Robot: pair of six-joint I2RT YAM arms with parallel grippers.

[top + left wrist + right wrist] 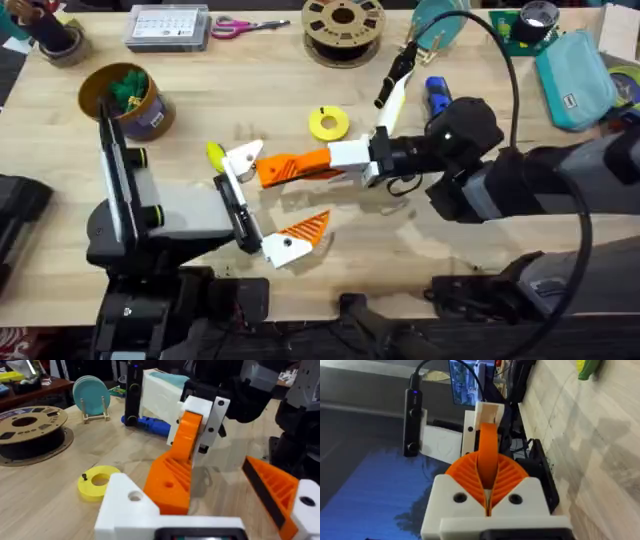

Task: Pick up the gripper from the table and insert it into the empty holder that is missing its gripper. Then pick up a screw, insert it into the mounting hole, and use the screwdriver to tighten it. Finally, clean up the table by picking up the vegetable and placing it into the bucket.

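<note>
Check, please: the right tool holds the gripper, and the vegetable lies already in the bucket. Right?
No. The vegetable is not in the bucket; it lies on the table beside the holder, as the overhead view shows. The right tool does hold the gripper.

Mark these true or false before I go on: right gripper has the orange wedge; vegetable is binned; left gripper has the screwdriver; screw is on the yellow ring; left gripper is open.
1. The right gripper is clamped on the orange wedge. True.
2. The vegetable is in the bucket. False: it lies on the table beside the white holder.
3. The left gripper holds the screwdriver. False: the screwdriver lies apart from it, beyond the right arm.
4. The screw sits on the yellow ring. True.
5. The left gripper is open. True.
</note>
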